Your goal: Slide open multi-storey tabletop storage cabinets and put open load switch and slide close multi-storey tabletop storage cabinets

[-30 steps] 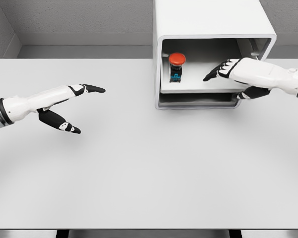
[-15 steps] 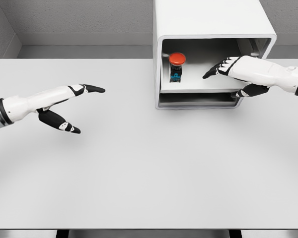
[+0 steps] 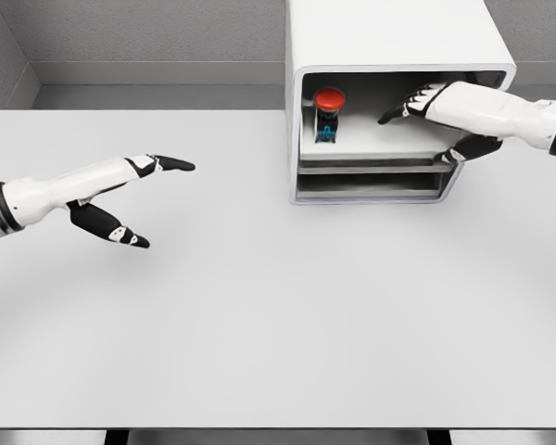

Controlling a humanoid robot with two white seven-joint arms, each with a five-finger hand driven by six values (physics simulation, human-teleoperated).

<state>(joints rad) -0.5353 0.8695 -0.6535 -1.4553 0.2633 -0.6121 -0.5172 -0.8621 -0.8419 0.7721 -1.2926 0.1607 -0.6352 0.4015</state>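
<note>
A broad pale grey table (image 3: 278,315) fills the lower and middle part of the frame, its near edge running along the bottom; at the left, the left hand (image 3: 111,199) reaches in from the left edge and hovers above the tabletop, fingers spread and relaxed, the dark-tipped index pointing toward the right and the thumb angled down toward the lower right, holding nothing; it is well apart from everything at the back of the table; farther back, in the upper right of the frame, stands the white storage cabinet (image 3: 389,46), its front facing the camera, with an upper drawer (image 3: 371,148) partly drawn out and a narrower slot below it; inside the upper drawer, toward its left side, the load switch (image 3: 329,113) stands upright, a red round cap on a dark body with a small blue mark near the base; the right hand (image 3: 445,116) comes in from the right edge and lies at the drawer's right end, its fingers extended over the drawer floor with dark tips pointing left toward the switch, the thumb hooked under the drawer's front right corner; the switch lies to the left of those fingertips, near but apart, not touched; beyond the cabinet a grey wall (image 3: 148,32) closes the top of the frame.
</note>
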